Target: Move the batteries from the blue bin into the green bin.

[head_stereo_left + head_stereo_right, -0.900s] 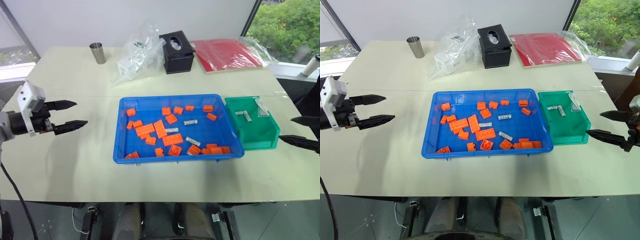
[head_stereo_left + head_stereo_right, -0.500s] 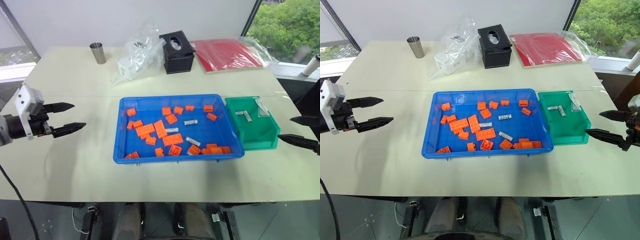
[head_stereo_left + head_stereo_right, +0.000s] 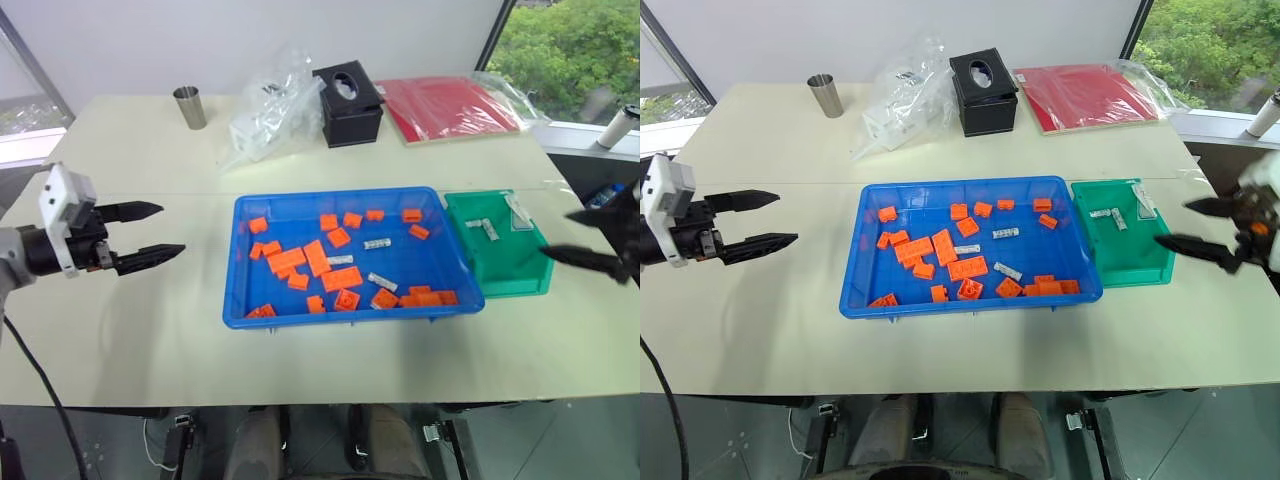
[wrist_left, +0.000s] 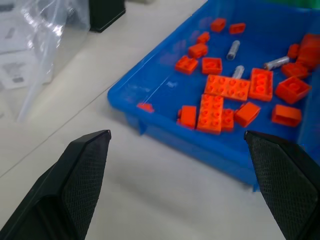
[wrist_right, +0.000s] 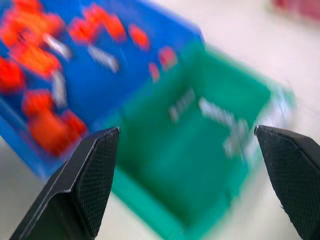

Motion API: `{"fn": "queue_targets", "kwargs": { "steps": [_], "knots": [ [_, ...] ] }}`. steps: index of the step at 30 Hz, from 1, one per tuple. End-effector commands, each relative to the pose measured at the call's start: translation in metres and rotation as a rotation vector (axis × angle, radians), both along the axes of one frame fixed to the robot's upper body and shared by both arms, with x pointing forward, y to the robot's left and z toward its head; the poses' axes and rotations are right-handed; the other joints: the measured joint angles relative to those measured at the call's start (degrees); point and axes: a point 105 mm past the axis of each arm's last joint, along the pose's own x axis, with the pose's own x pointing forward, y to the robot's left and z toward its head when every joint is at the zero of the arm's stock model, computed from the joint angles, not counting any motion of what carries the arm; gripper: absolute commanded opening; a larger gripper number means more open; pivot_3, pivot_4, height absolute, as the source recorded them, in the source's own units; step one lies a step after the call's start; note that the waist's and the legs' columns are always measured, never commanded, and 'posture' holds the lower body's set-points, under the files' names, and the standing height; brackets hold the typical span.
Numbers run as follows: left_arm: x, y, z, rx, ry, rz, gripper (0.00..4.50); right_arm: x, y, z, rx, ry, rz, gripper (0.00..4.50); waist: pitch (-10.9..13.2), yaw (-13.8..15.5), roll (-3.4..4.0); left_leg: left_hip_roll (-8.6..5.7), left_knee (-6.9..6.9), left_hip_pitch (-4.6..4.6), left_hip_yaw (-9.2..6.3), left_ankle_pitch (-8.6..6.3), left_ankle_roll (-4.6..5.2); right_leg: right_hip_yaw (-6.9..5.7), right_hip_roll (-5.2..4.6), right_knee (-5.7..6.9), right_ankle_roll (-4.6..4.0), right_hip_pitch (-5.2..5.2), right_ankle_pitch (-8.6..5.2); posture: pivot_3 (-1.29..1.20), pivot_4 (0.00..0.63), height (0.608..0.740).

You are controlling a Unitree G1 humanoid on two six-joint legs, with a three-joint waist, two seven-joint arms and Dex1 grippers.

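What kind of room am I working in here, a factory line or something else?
Most likely an office or lab test bench, not a line: one plain table by a window with trees outside, a tissue box and steel cup at the back, and sorting bins, the blue bin beside the green bin.

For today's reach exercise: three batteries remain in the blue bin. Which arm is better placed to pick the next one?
Right, probably: the right gripper hangs open beside the green bin, nearer the batteries than the left gripper.

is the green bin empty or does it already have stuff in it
Not empty. The green bin holds two small silver batteries near its back wall, plus a pale item in the far corner that I cannot identify.
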Motion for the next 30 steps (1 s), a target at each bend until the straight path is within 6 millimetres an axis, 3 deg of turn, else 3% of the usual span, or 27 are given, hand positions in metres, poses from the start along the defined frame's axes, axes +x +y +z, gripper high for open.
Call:
{"fn": "queue_targets", "kwargs": {
  "steps": [1, 7, 12, 18, 30],
  "knots": [
    [-0.005, -0.017, 0.009, -0.008, -0.035, -0.065, 4.5, 0.01, 0.053, 0.017, 0.065, -0.012, 0.138, 4.45, 0.0, -0.3, -0.01, 0.0, -0.01, 0.0, -0.02, 0.0, 0.0, 0.0, 0.01, 0.0, 0.01, 0.0, 0.0, 0.0, 0.15, 0.736],
    [-0.009, -0.039, 0.008, -0.01, -0.033, -0.14, 4.5, 0.032, 0.142, 0.012, 0.135, 0.113, 0.287, 4.45, 0.0, -0.3, -0.01, -0.01, -0.02, -0.11, -0.01, 0.0, 0.0, 0.0, 0.01, 0.02, 0.09, -0.1, 0.07, 0.0, 0.15, 0.736],
    [-0.01, -0.049, 0.005, -0.007, -0.038, -0.167, 4.5, 0.052, 0.191, -0.023, 0.126, 0.277, 0.286, 4.45, 0.0, -0.1, -0.04, -0.05, 0.01, -0.17, -0.01, 0.0, 0.0, -0.01, -0.02, 0.04, 0.1, -0.1, 0.08, 0.0, 0.15, 0.736],
    [-0.013, -0.056, 0.003, -0.007, -0.046, -0.18, 4.5, 0.064, 0.223, -0.071, 0.067, 0.403, 0.271, 4.45, 0.0, -0.2, -0.06, -0.1, 0.03, -0.18, -0.02, 0.01, 0.01, -0.01, -0.02, 0.08, 0.13, -0.1, 0.1, 0.0, 0.15, 0.736],
    [-0.021, -0.059, 0.006, -0.004, -0.063, -0.161, 4.5, 0.073, 0.252, -0.107, 0.126, 0.583, 0.273, 4.45, 0.0, -0.3, -0.05, -0.09, 0.02, -0.15, -0.03, 0.01, 0.01, -0.02, 0.0, 0.13, 0.13, -0.1, 0.1, 0.0, 0.15, 0.736]
  ]
}}
